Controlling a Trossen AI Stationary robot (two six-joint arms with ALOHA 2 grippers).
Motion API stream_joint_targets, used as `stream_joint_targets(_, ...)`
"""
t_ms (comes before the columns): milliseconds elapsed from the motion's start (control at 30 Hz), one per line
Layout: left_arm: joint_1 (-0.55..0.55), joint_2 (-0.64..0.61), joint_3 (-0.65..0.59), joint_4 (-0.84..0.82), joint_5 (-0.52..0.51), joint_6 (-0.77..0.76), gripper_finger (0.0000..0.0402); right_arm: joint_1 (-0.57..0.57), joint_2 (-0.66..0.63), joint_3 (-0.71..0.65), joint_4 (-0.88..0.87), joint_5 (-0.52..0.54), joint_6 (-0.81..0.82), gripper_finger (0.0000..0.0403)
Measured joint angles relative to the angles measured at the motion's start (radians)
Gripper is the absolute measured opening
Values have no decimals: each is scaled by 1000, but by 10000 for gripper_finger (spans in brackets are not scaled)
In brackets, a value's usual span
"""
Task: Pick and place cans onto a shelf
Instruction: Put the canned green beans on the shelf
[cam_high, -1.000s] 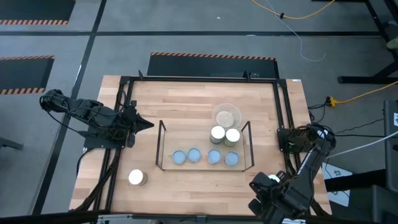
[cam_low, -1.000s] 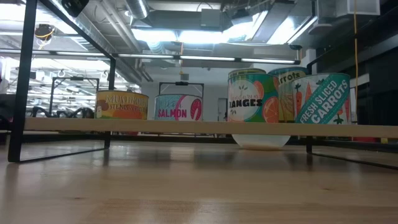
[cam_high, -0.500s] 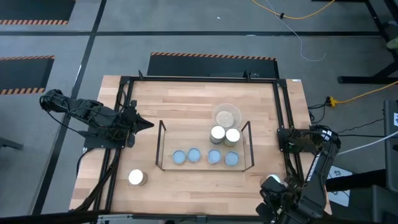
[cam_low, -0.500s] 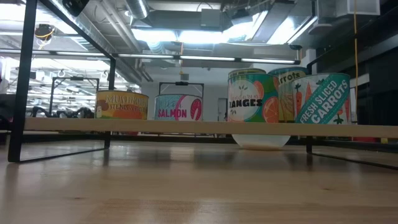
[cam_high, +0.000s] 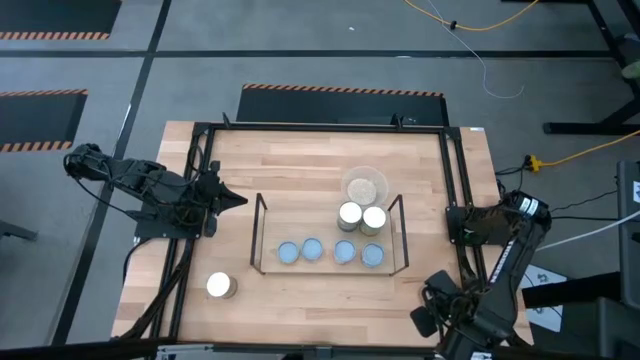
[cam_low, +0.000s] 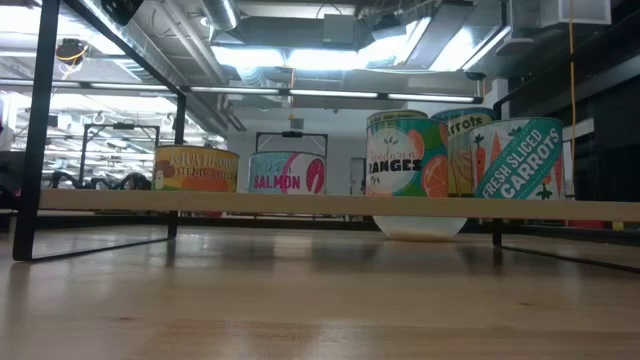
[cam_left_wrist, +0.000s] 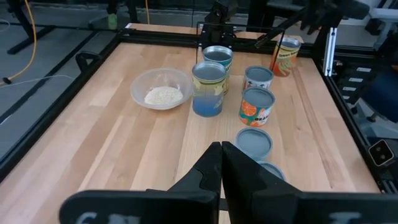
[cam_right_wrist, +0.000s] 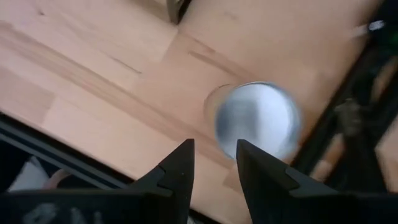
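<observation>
Overhead, six cans (cam_high: 345, 251) stand inside the shelf (cam_high: 263, 235); the lone can (cam_high: 220, 286) waits near the table's front left corner. Level across the table, its tin looks rigid and smooth, likely slippery. Past the left gripper (cam_left_wrist: 221, 163), pinched shut and empty, cans cluster. The right gripper (cam_right_wrist: 214, 163), part open, holds nothing; grip mid-side.

1. A can (cam_right_wrist: 258, 121) with a round silver top stands on the wooden table (cam_right_wrist: 93, 81).
2. The right gripper (cam_right_wrist: 214, 163) sits just short of the can, fingers (cam_right_wrist: 180, 171) apart, holding nothing.
3. A black frame bar (cam_right_wrist: 339, 93) runs just beside the can.
</observation>
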Motion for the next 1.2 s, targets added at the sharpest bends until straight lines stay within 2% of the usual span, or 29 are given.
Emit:
stream_joint_targets(367, 0, 0, 0, 0, 0, 0, 3, -4, 0, -158, 161, 6, 53, 124)
stream_joint_targets(767, 0, 0, 0, 0, 0, 0, 3, -9, 0, -180, 182, 6, 54, 124)
stream_joint_targets(1033, 0, 0, 0, 0, 0, 0, 3, -9, -6, -243, 227, 9, 76, 123)
stream_joint_targets(1200, 0, 0, 0, 0, 0, 0, 3, -9, -5, -245, 225, -19, 76, 98)
